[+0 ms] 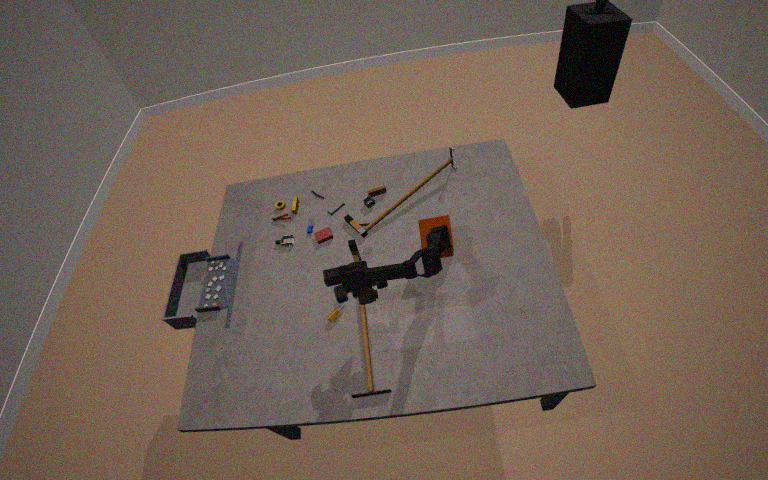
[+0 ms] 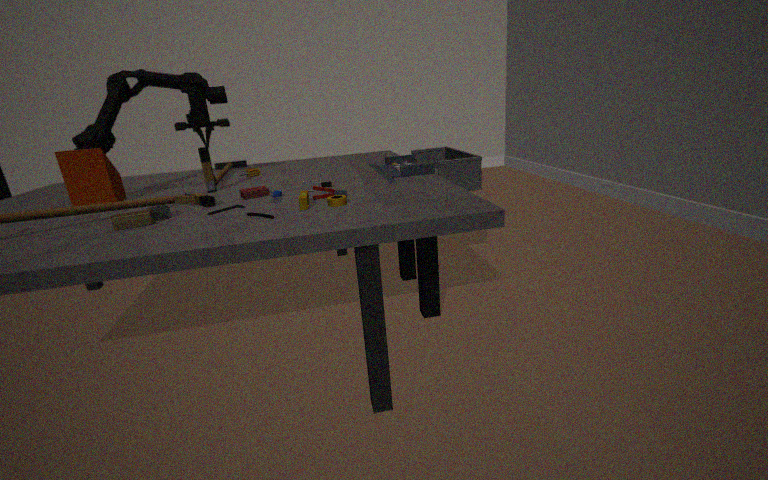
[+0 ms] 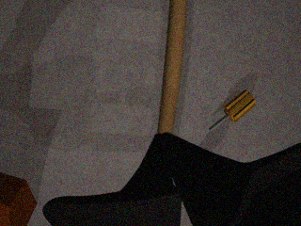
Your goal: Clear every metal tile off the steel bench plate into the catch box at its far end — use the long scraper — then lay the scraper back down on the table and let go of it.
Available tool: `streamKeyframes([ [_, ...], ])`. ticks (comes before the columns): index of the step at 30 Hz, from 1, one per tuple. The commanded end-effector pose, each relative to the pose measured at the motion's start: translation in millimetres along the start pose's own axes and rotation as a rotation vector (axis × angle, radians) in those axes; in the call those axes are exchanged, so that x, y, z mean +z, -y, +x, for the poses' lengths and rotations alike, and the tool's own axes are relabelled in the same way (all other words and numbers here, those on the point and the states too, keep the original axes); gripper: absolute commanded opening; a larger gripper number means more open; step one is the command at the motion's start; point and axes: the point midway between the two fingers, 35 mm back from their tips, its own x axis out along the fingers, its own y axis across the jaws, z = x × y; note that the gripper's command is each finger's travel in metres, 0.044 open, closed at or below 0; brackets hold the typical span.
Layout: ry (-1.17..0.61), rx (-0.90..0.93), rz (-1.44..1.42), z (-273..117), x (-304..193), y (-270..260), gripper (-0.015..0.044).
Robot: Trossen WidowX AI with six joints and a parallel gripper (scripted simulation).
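The long scraper [image 1: 366, 339] [image 2: 208, 172] [image 3: 174, 71] lies on the table with its wide dark blade [image 1: 370, 393] near the front edge; a short dark-capped grip stands up at its other end. My gripper [image 2: 206, 148] [image 3: 162, 139] is shut and empty above the wooden handle, which passes beneath the fingertips in the wrist view. The arm hides the fingertips in the top view. Several light tiles [image 1: 218, 288] lie on the steel bench plate [image 1: 228, 283] [image 2: 416, 170] at the table's left. The catch box [image 1: 177, 283] [image 2: 461, 169] adjoins its outer end.
A yellow screwdriver [image 1: 334, 315] [image 3: 240, 105] lies beside the scraper. Another long-handled tool [image 1: 408, 195] [image 2: 84, 209] lies behind. A red block [image 1: 323, 235] [image 2: 254, 192], a yellow tape roll [image 1: 279, 204] [image 2: 336, 200] and small tools lie between. The orange arm base [image 1: 427, 226] [image 2: 84, 178] stands at right.
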Motion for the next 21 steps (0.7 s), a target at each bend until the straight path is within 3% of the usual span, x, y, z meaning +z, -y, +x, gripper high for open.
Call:
streamKeyframes([
  [1, 0.003, -0.006, 0.064, -16, 2, -10, 0.0000],
  [8, 0.007, -0.002, 0.193, -41, 5, -31, 0.0000],
  [21, -0.003, 0.000, 0.192, -17, 2, -26, 0.0000],
])
